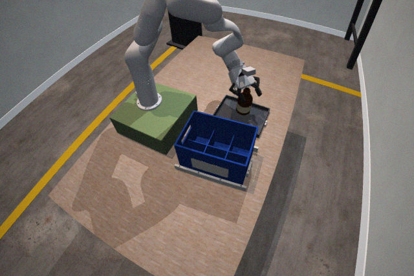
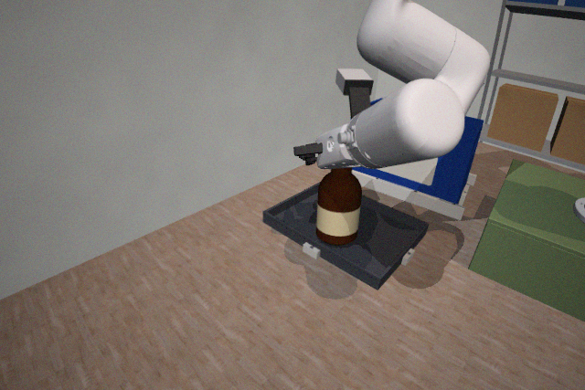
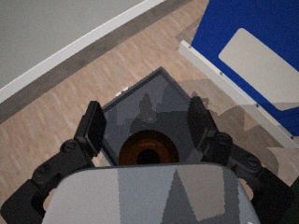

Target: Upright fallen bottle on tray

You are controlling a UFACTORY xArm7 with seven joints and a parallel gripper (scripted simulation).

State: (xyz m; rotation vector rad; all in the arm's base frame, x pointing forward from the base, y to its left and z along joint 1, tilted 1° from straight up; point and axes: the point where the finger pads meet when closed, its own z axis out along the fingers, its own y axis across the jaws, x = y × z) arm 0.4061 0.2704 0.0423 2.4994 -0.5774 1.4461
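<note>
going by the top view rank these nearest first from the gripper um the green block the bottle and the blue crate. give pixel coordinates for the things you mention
1. Bottle (image 1: 244, 103) (image 2: 338, 196) (image 3: 130, 151): right below the jaws, on the tray (image 1: 222, 103) (image 2: 330, 258) (image 3: 135, 87).
2. Crate (image 1: 209, 162) (image 2: 465, 159) (image 3: 243, 19): beside the tray.
3. Green block (image 1: 167, 99) (image 2: 528, 258): under the arm's base.

Brown bottle (image 1: 244, 103) (image 2: 338, 206) (image 3: 128, 151) with cream label, upright on the level dark gray tray (image 1: 224, 112) (image 2: 377, 277) (image 3: 161, 71), beside the upright blue crate (image 1: 217, 162) (image 2: 465, 154) (image 3: 266, 23).

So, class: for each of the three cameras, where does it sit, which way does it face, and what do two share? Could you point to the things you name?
Top: high up, looking down over the crate (image 1: 209, 170) and tray (image 1: 222, 112) (image 2: 326, 258) (image 3: 132, 88); nearly the whole arm shows.
Exterior: low, beyond the tray, facing the crate's labelled end; upper arm and gripper (image 1: 249, 94) (image 3: 146, 109) show.
Wrist: on the gripper, facing the tray; both fingers show.
Shared: top and wrist show both open fingers.
</note>
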